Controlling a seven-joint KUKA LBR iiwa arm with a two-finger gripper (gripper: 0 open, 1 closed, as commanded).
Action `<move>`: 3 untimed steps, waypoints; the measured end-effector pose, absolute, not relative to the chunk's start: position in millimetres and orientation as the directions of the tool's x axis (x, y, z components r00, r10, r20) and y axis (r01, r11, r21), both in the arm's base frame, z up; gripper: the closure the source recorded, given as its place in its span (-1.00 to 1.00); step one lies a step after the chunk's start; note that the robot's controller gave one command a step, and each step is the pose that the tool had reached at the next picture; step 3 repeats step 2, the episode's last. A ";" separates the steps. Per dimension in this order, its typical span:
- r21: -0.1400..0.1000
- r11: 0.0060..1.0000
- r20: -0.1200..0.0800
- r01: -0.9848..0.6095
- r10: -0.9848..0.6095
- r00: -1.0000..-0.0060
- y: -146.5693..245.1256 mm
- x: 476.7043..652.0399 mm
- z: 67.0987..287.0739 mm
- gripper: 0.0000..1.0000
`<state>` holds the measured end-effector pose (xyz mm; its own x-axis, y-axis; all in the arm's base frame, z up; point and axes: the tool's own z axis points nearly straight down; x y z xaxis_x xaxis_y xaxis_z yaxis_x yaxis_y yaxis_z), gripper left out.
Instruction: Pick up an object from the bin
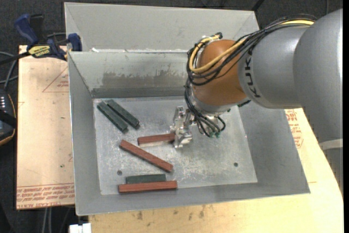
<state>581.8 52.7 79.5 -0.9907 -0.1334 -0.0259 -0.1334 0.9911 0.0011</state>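
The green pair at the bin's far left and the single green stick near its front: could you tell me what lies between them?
One slanted red-brown stick lies between them, as the camera view shows.

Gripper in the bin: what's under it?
The right end of a short red-brown bar lying mid-bin sits under the gripper. That end's tip and the bin floor beneath the orange wrist cover are covered.

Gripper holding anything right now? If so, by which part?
Cannot tell. The gripper is at the right end of the short red-brown bar mid-bin, which looks flat on the floor.
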 end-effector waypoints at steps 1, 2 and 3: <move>0.001 0.991 -0.026 -0.133 -0.133 -0.991 52.7 581.8 79.5 1.00; 0.000 0.983 -0.007 -0.186 -0.186 -0.983 65.0 582.5 241.0 1.00; 0.000 0.983 -0.007 -0.186 -0.186 -0.983 65.0 582.5 241.0 1.00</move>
